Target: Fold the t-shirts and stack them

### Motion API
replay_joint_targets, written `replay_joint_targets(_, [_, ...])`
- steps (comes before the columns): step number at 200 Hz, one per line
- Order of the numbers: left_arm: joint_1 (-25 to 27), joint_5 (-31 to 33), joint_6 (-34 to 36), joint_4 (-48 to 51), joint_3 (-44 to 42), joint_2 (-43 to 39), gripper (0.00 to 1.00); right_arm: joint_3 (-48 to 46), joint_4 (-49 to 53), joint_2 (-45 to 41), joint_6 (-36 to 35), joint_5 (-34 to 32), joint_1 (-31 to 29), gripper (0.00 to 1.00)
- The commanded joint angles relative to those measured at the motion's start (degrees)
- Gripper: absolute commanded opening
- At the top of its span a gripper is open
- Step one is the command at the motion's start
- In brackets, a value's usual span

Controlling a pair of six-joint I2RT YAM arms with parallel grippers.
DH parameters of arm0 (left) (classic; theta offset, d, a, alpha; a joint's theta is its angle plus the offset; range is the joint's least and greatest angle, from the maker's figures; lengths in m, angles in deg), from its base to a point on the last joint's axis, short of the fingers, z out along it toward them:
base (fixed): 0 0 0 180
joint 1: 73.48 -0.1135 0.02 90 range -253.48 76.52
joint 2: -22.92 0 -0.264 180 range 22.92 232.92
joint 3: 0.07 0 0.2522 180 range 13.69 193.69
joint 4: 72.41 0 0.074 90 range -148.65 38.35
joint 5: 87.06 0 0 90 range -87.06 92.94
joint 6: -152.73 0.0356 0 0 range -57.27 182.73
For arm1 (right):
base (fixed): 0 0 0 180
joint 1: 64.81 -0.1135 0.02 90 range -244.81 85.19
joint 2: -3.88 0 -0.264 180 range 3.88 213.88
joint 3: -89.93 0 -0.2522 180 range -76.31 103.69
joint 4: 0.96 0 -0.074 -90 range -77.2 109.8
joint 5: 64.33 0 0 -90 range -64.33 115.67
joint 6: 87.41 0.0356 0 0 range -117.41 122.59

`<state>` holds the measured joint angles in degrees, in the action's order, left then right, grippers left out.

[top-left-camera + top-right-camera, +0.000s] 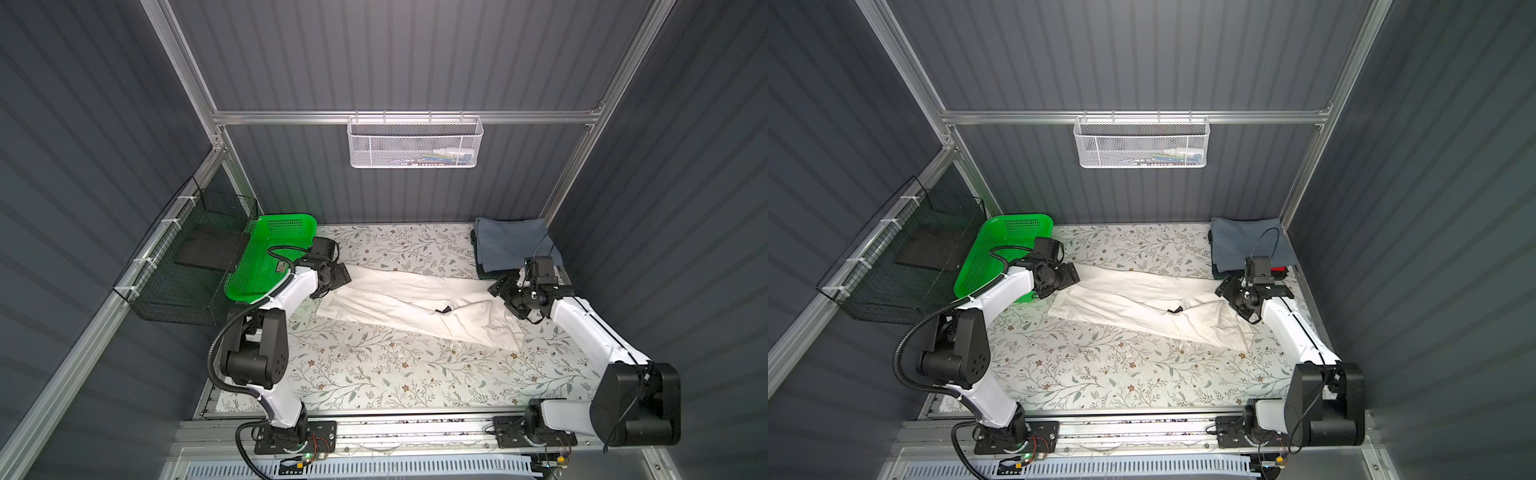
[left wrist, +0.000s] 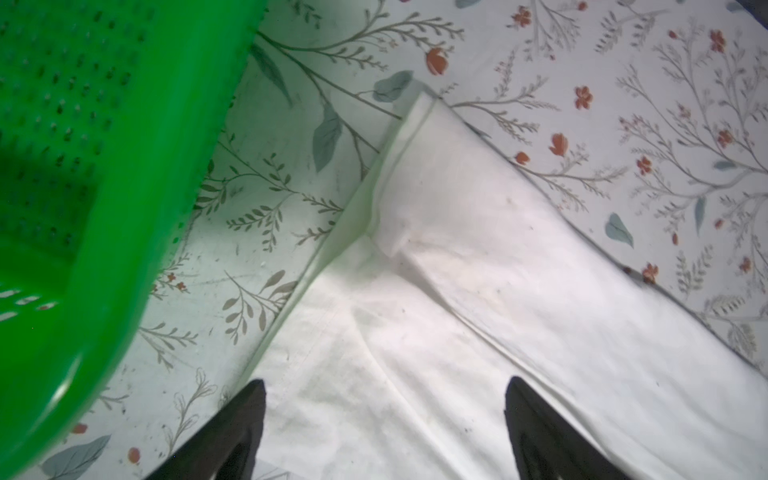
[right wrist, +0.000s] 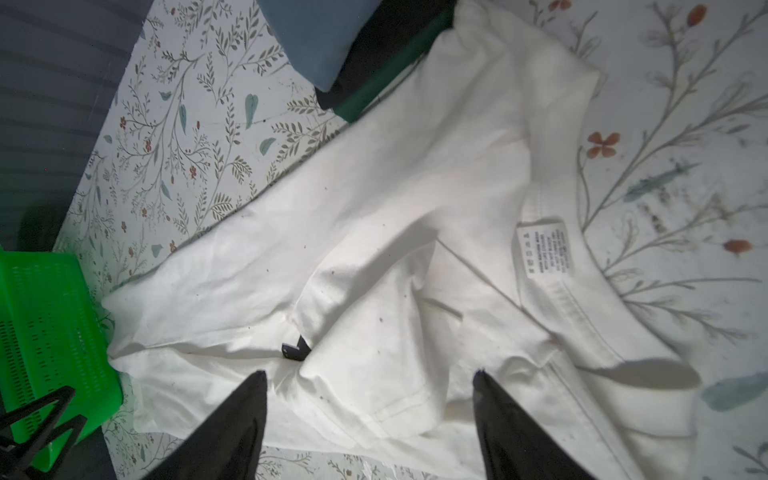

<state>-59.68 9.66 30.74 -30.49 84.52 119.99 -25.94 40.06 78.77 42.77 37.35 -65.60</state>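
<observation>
Left hand [image 2: 382, 415] is hovering with its two black fingers spread wide, gripping nothing, right over the left end of the cream-white tee [image 1: 415, 303]. Right hand [image 3: 370, 399] is doing the same at the collar end: fingers apart, nothing pinched.

The tee is lying as a long narrow strip, running slantwise across the middle of the counter [image 1: 374, 374] between the two hands. Close beside the right hand, in the far right corner, the folded ones are sitting stacked: grey-blue tee [image 1: 513, 243] on top, a dark tee [image 3: 365, 54] under it, and a sliver of red tee [image 1: 1279, 270] poking out.

The counter is wearing a smooth pale covering printed with thin branches, grey-green leaves and little rust-red flowers, a bit smudged. The walls around it are dark grey ribbed panels in an aluminium frame.

The tee is looking like soft matte cotton with shallow creases, a ribbed collar and a white care label. A glossy perforated green basket [image 1: 270, 257] is leaning by the left hand. A white mesh basket [image 1: 413, 141] is hanging on the back rail, and a black wire cage [image 1: 187, 266] is sitting on the left.
</observation>
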Motion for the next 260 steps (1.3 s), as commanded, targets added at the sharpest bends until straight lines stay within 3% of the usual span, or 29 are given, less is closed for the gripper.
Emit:
replay_joint_targets(1, [4.8, 0.5, 2.0, -1.6, -0.9, -3.9, 0.99, -4.9, 1.0, -1.4, 1.7, 1.5, -0.1, 0.79])
replay_joint_targets(26, [9.1, -0.8, 1.6, -5.3, -1.9, -5.4, 1.00, -9.8, -2.6, -1.1, 4.4, 4.5, -0.9, 0.79])
replay_joint_targets(78, [13.3, -2.6, 0.6, -5.6, 0.8, -1.1, 1.00, -11.8, -10.1, 3.5, 7.6, 7.0, -4.2, 0.53])
replay_joint_targets(102, [13.5, -3.2, 0.3, -4.7, 1.5, 0.3, 1.00, -9.6, -11.4, 6.4, 7.6, 7.0, -4.3, 0.45])
replay_joint_targets(227, [13.8, -2.9, 0.8, -3.6, 1.1, 0.5, 1.00, 0.4, -10.0, 14.7, 5.3, 5.6, -4.6, 0.40])
replay_joint_targets(260, [13.8, -2.5, 1.0, -3.1, 0.9, 0.4, 1.00, 3.7, -9.1, 17.8, 3.7, 4.3, -4.7, 0.24])
